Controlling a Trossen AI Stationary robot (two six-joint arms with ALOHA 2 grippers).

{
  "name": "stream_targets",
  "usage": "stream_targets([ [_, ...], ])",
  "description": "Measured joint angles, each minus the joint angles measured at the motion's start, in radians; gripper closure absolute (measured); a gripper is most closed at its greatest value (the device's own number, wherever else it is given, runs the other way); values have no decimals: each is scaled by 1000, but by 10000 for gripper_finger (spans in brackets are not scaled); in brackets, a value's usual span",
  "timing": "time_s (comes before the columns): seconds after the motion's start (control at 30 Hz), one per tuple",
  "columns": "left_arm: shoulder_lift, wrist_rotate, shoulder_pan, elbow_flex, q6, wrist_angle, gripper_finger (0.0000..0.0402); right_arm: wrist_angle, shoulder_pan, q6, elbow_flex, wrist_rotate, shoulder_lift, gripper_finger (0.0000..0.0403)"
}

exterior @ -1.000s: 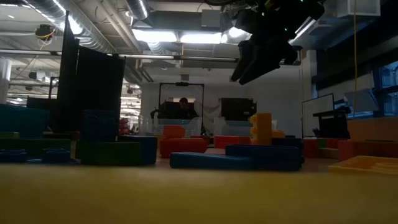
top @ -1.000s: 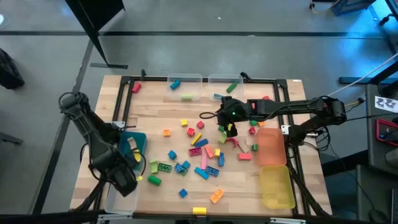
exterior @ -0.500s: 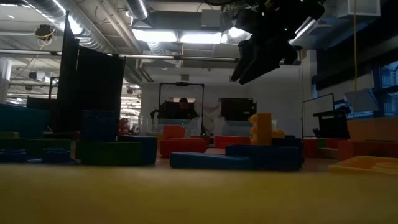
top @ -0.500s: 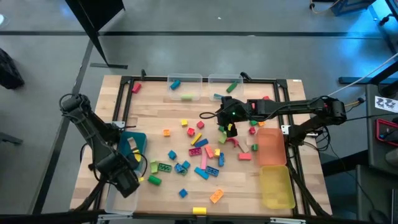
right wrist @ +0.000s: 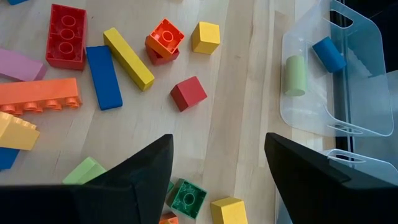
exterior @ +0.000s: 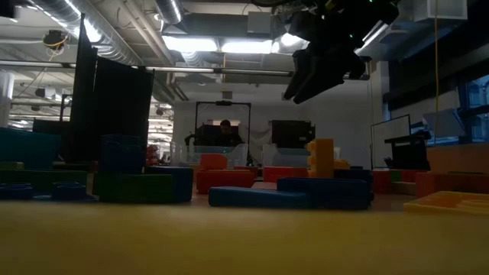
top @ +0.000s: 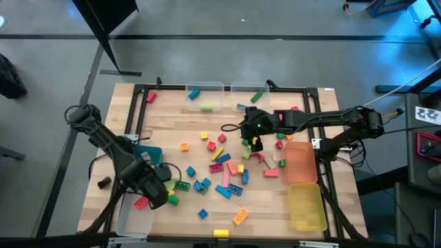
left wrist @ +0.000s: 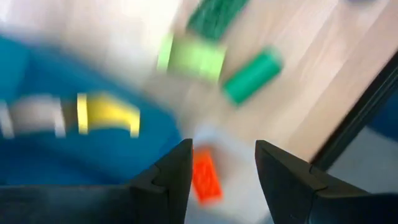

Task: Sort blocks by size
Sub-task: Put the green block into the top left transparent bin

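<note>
- On the wooden table (top: 207,117), seen from above, dozens of blocks (top: 222,173) lie scattered across the middle, red, yellow, green, blue, pink and orange, from tiny cubes to longer studded bars.
- The left gripper (top: 157,195) hangs well above the table's front-left part, at the edge of the blue bin (top: 153,153) and above a clear bin (top: 131,222); its fingers (left wrist: 171,177) stand apart with nothing between them.
- Past those fingers, the left wrist view (blurred) shows a red-orange brick (left wrist: 206,177) lying in the clear bin, a yellow piece (left wrist: 107,114) on the blue bin, and a green cylinder (left wrist: 252,76) on the wood.
- The right gripper (top: 253,140) hovers over the pile's right part, raised above the table in the low view (exterior: 315,75); its fingers (right wrist: 134,171) are spread wide and empty.
- Below it lie a red cube (right wrist: 188,93), a long yellow bar (right wrist: 128,58) and a blue bar (right wrist: 103,77).
- 2 clear bins sit at the far edge; one (right wrist: 323,81) holds a pale green cylinder (right wrist: 296,75) and a blue block (right wrist: 329,54).
- An orange bin (top: 300,162) and a yellow bin (top: 306,207) stand along the right side.
</note>
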State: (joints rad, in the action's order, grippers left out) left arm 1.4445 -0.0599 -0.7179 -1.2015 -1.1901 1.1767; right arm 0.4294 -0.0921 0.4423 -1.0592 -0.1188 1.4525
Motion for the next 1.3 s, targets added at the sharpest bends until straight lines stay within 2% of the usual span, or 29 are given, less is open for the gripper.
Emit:
stream_targets([
  [0.13,9,-89,15,0,98,-69,242,0,0,0,0,0,0,150],
  [0.53,159,-90,9,0,492,-194,242,0,0,-25,0,0,0,150],
  [0.7,223,-65,10,0,603,-247,242,15,0,-49,0,0,0,150],
  [0.87,285,5,10,0,656,-288,242,28,0,-49,0,0,0,150],
  [1.3,402,20,10,0,701,-296,242,31,0,-49,0,0,0,150],
])
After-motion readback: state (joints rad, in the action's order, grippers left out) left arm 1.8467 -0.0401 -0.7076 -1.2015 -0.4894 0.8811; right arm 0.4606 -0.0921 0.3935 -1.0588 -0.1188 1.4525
